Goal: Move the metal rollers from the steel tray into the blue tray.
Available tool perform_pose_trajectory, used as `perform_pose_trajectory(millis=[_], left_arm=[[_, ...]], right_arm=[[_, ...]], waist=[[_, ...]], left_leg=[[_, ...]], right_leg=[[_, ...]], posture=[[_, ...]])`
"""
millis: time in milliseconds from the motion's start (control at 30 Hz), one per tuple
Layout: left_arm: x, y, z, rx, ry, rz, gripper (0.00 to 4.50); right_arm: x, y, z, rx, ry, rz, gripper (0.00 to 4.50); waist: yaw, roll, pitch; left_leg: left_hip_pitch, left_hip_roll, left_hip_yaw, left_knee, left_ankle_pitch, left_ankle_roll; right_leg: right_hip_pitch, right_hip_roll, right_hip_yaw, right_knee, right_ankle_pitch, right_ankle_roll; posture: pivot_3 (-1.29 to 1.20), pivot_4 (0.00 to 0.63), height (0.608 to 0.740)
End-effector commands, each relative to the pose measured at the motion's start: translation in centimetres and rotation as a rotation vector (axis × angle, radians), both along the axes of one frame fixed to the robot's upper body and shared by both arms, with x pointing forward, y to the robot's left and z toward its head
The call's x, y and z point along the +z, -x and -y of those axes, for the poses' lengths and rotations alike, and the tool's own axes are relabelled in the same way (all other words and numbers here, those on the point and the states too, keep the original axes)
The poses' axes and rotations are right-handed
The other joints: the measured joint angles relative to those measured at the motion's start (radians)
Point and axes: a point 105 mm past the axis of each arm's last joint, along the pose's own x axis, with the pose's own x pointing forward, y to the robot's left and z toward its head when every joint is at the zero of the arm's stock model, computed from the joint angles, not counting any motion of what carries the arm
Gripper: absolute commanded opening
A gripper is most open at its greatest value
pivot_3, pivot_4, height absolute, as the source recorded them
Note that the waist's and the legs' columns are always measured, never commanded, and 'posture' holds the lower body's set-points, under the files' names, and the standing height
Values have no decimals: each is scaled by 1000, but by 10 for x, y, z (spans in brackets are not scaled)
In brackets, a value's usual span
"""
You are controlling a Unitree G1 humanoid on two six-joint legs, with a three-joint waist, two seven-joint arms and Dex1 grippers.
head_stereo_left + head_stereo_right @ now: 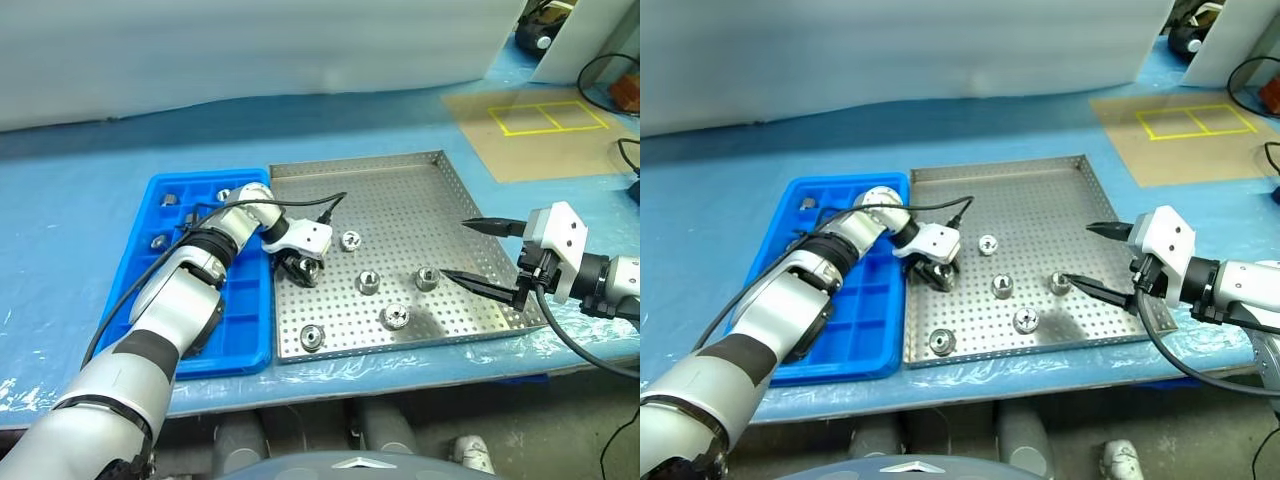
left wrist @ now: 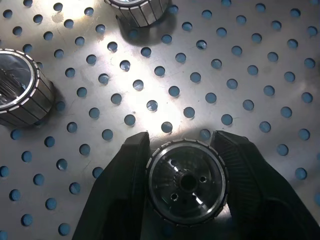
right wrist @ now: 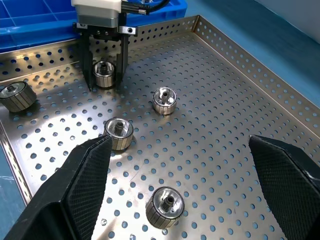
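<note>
The steel tray (image 1: pixel 400 195) lies in the middle of the blue-covered table, with the blue tray (image 1: pixel 240 335) against its left side. My left gripper (image 1: pixel 303 268) points down near the steel tray's left edge, its fingers (image 2: pixel 125 170) pressed on both sides of one metal roller (image 2: pixel 186 182). Several more rollers stand loose on the perforated floor, among them one (image 1: pixel 350 240), one (image 1: pixel 368 282) and one (image 1: pixel 427 277). A few rollers (image 1: pixel 158 241) sit in the blue tray's far compartments. My right gripper (image 1: pixel 455 250) hovers wide open over the steel tray's right side, holding nothing.
A brown board (image 1: pixel 540 130) marked with a yellow taped rectangle lies at the far right of the table. Black cables (image 1: pixel 610 75) trail near it. A white panel (image 1: pixel 250 50) stands behind the trays. The table's front edge runs just below both trays.
</note>
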Motion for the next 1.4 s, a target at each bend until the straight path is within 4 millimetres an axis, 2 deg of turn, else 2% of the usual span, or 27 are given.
perform_pose_trajectory(millis=[33,100,233,400,533,600,667,767,800,867,933,1033,1167,1400], left_arm=[[-2,-1,-9,10,-30,2,1961],[-1,-2,-8,17,-16,3,1763],[9,-5,-4,30,38,12,1757],[55,-8,2,71,268,-57,1757],[96,-13,-14,149,452,-105,1757],[115,-12,-36,212,531,-119,1757],[122,-7,-52,252,554,-129,1757],[121,4,-74,304,524,-134,1757],[119,6,-84,336,508,-124,1757],[115,12,-120,472,483,-76,1757],[117,22,-147,584,483,-42,1757],[119,35,-162,663,486,-20,1757],[109,60,-194,819,442,13,1757],[95,81,-214,968,432,39,1757]], right_arm=[[9,-1,-1,7,6,51,4500],[8,-2,-2,8,5,53,4500],[8,-4,-4,18,1,56,4500],[12,-12,-11,63,-7,68,4500],[13,-23,-19,109,-13,73,4500],[12,-30,-28,158,-16,69,4500],[12,-35,-34,196,-18,67,4500],[13,-44,-44,248,-23,74,4500],[14,-52,-54,280,-37,91,4500],[17,-65,-73,352,-58,112,4500],[19,-73,-91,431,-72,117,4500],[21,-79,-107,506,-79,120,4500],[22,-82,-139,650,-97,119,4500],[21,-81,-169,778,-126,112,4500]], waist=[[-1,0,0],[-2,0,0],[-2,0,0],[1,0,0],[2,0,0],[3,0,0],[3,0,0],[22,1,1],[27,1,1],[30,1,1],[32,1,1],[58,1,2],[104,1,2],[178,0,3]], left_leg=[[0,0,0,0,0,0],[0,0,0,0,0,0],[0,0,0,0,0,0],[-1,0,0,0,0,0],[-1,0,0,-1,0,0],[-1,0,0,-1,0,0],[-1,1,1,-2,0,0],[1,1,2,-5,1,-2],[1,1,2,-6,1,-2],[1,2,2,-5,1,-2],[-1,4,2,-5,2,-4],[-1,8,1,-9,5,-8],[-2,8,1,-11,5,-9],[-8,8,-5,-9,5,-9]], right_leg=[[0,0,0,0,0,0],[0,0,0,0,0,0],[0,0,0,0,0,0],[-1,0,0,0,0,0],[-2,0,0,0,0,0],[-4,0,0,1,0,0],[-5,1,0,1,0,0],[-6,1,0,1,0,-1],[-6,1,-1,1,0,-1],[-7,1,-1,1,0,-1],[-10,0,-1,3,1,-1],[-11,2,-7,5,-1,-4],[-11,2,-10,5,-2,-5],[-11,0,-18,4,-3,-7]], posture=[[-474,150,740],[-471,150,740],[-455,150,740],[-401,150,740],[-320,150,740],[-283,150,740],[-229,150,740],[-166,150,740],[-130,150,740],[-33,150,740],[35,150,740],[87,150,740],[209,150,740],[318,150,740]])
